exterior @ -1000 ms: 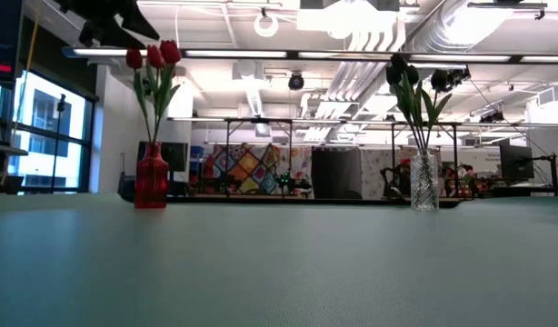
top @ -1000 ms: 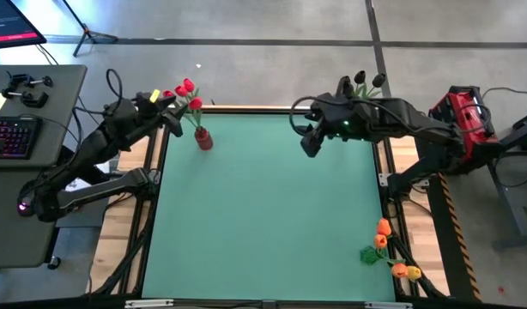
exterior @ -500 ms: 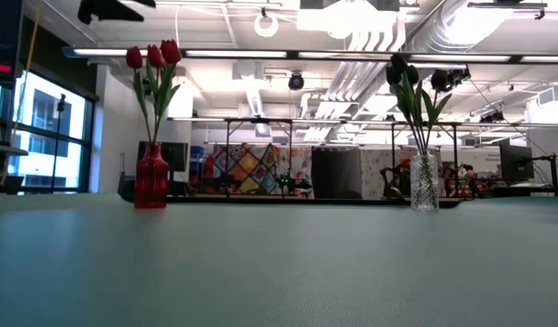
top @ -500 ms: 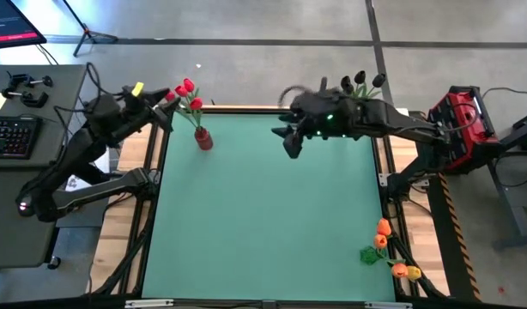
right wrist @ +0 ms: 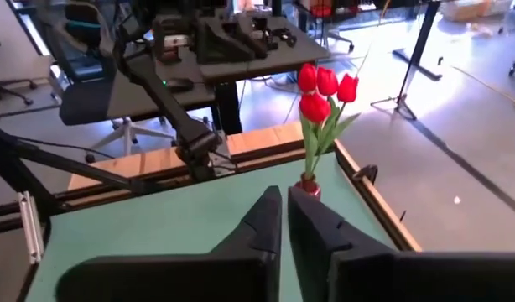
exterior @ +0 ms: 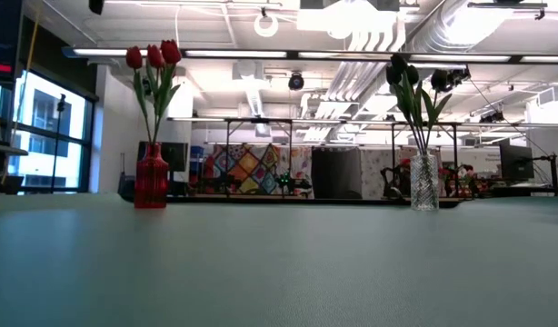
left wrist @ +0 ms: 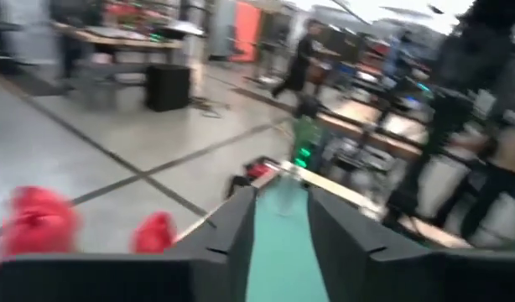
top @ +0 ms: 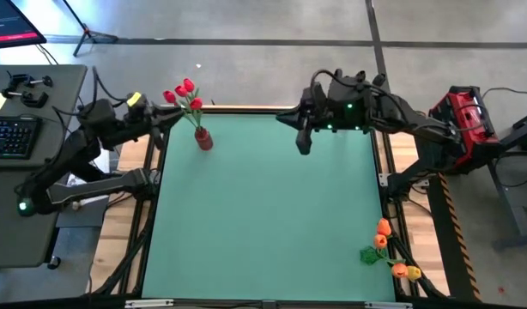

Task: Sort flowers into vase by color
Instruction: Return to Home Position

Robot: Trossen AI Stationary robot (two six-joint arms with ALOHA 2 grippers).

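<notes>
Orange tulips (top: 383,230) lay at the tabletop's (top: 263,215) near right edge, red tulips (top: 184,91) in the far-left red vase (top: 203,138). Light, thin-stemmed and soft-headed, they probably suited a mid-stem pinch. Off the far left edge, the left gripper (left wrist: 283,197) held its jaws apart, empty; over the far tabletop, the right gripper (right wrist: 284,195) had jaws nearly closed, empty.

Hidden and blurred parts.
High view: the right arm (top: 405,118) covers the clear vase (exterior: 424,186), leaving only dark tulip heads (top: 360,79). The orange tulips (top: 383,228) lie loose, with no holder. Left wrist view: the red tulips (left wrist: 39,222) are smeared.
</notes>
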